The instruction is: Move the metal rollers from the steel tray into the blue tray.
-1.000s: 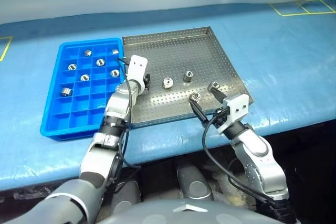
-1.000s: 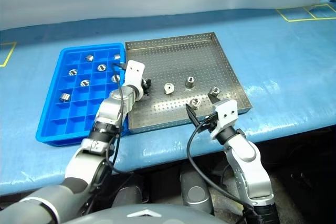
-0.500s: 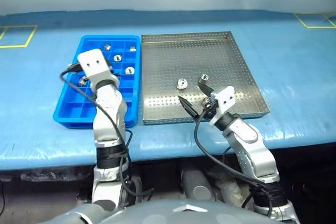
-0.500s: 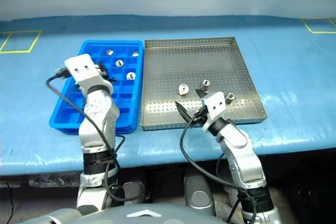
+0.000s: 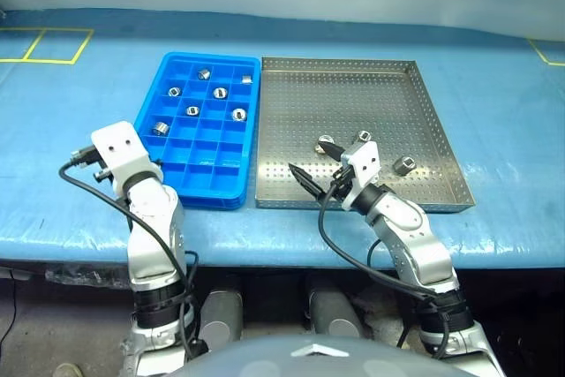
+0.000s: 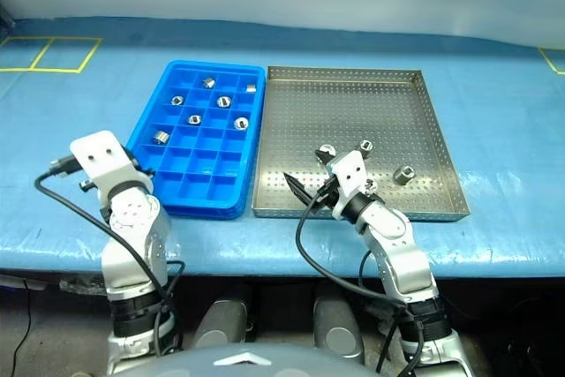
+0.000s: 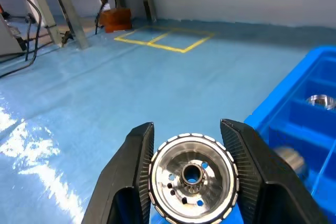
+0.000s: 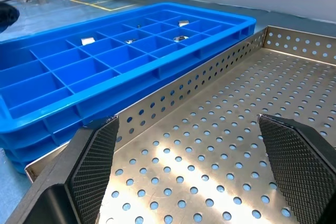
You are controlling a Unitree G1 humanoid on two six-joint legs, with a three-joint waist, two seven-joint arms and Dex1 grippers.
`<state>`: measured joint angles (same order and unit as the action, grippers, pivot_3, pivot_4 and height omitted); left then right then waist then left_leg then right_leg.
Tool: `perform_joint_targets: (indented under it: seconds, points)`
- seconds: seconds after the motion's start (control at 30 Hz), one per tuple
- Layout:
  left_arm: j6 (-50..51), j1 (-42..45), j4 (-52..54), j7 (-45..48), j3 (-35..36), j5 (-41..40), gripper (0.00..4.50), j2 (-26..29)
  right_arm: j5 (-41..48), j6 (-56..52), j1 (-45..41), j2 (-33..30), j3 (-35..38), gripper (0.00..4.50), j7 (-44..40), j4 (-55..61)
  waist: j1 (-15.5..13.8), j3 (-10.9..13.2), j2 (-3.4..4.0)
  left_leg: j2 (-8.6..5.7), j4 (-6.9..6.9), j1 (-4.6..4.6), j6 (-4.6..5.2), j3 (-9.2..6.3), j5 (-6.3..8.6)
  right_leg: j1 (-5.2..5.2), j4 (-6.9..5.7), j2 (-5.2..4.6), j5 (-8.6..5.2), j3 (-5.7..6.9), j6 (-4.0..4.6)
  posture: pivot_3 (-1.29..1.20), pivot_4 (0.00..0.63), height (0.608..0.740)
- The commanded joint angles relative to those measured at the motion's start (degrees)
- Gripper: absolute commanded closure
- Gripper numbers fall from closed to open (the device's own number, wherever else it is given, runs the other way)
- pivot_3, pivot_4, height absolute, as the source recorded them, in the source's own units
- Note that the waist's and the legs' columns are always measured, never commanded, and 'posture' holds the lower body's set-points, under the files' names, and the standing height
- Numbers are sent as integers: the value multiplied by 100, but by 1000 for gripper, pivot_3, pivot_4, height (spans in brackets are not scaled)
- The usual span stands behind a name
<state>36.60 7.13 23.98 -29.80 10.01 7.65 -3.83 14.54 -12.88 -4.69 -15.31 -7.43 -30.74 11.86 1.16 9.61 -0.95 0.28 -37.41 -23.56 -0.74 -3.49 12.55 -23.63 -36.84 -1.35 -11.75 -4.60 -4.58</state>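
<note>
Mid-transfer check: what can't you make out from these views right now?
- Head views: the left gripper and the held roller are hidden behind its white camera mount.
- Head views: the right arm covers part of the steel tray, so rollers there cannot be counted.
- Left wrist view: the blue tray is cut off by the edge; one blurred roller lies partly behind a finger.

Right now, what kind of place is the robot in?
Probably a factory or robot test workshop: a blue-covered workbench with yellow tape squares, a perforated steel tray, and metal frames with cables behind.
</note>
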Motion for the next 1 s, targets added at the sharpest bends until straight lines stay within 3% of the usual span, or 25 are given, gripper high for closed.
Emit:
perform_joint_targets:
  seconds: [0.03, 0.27, 0.53, 0.8, 1.0]
  points:
    - [159, -120, 296, 25, -351, -98, 2760, -624, 1, 141, -32, 21, 23, 0, -18, 134, -19, 0, 0, 0, 0, 1, -1, -2, -1, 1, 0, 0, -1, 2, 2, 48, 150, 740]
    - [381, -178, 286, 15, -451, -272, 2760, -508, -13, 157, 37, 53, 30, 0, 6, 170, -27, -1, -1, 0, -5, 2, -2, -2, -1, 5, 0, -1, -16, 4, 28, 42, 150, 740]
    - [119, -119, 316, 188, -454, -472, 115, -317, 14, 132, 43, 83, 87, 0, 71, 214, -20, -2, 0, 0, -5, 3, -2, -1, -1, 6, -1, -2, -17, 4, 29, 26, 150, 740]
    - [-1262, 287, 242, 2408, -952, -1217, 115, 592, 200, 93, 16, 372, 459, 0, 510, 311, 4, -2, 0, 0, -4, -1, -2, 2, -1, 3, 1, -2, -19, 3, 35, 0, 150, 740]
    - [-1443, 1027, -540, 3673, -1344, -1685, 115, 869, 350, -107, 173, 228, 643, 0, 491, 598, 44, -4, 5, -2, -4, 1, -1, 6, -1, 5, 2, -3, -20, 0, 36, -43, 150, 740]
